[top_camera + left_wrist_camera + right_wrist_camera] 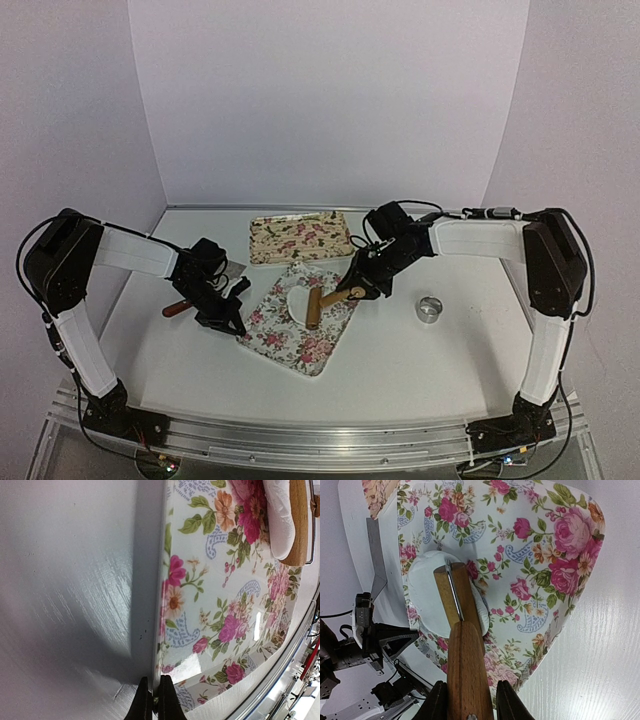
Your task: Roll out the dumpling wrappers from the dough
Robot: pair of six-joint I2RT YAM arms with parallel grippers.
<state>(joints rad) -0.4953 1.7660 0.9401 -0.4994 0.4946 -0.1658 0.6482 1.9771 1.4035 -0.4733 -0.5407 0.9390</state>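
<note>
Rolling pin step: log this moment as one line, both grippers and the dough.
left gripper: shut on flowered tray rim | right gripper: shut on rolling pin handle | dough: flattened under rolling pin, in flowered tray

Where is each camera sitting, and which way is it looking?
Top camera: above and behind the arms, looking down at the table; both arms show.
Left wrist camera: on the left gripper, looking along the flowered tray, its fingertips pinching the rim.
Right wrist camera: on the right gripper, looking down the rolling pin onto the dough, fingers gripping the handle.
Shared: both wrist views see tray, rolling pin and dough.
</note>
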